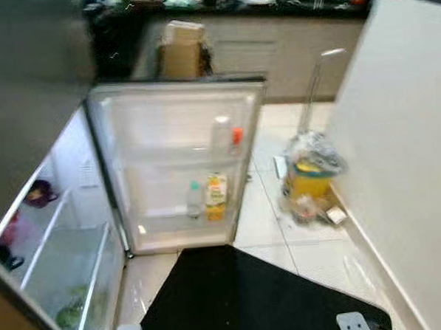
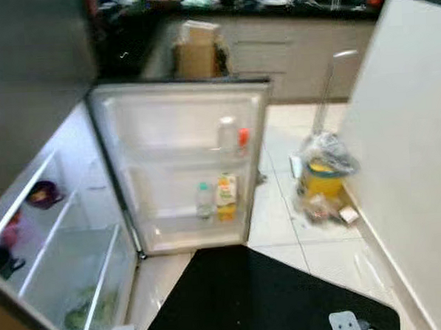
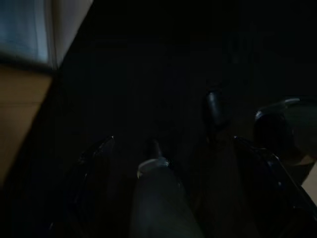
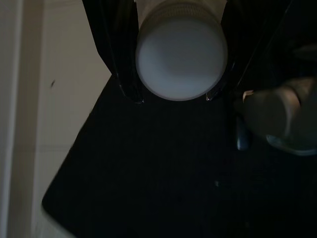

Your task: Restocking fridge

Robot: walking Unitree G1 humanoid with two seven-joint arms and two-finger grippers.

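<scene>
Gripping a white-capped bottle (image 4: 181, 57), right end effector (image 4: 174, 96), left end effector (image 3: 183, 168) dark, state unclear, fridge door (image 1: 177, 163) open

The fridge door (image 1: 177, 163) is standing wide open ahead of me, and its upper rack is carrying a white bottle (image 1: 220, 133) beside an orange-capped item (image 1: 237, 137), leaving bare room to their left. The lower rack is holding a clear bottle (image 1: 194, 199) and a juice carton (image 1: 217, 197) touching each other, again free on the left. On my left, the fridge shelves (image 1: 64, 217) are lying mostly open. A bag of clutter (image 1: 310, 176) is sitting on the floor near the white wall (image 1: 404, 140).
</scene>
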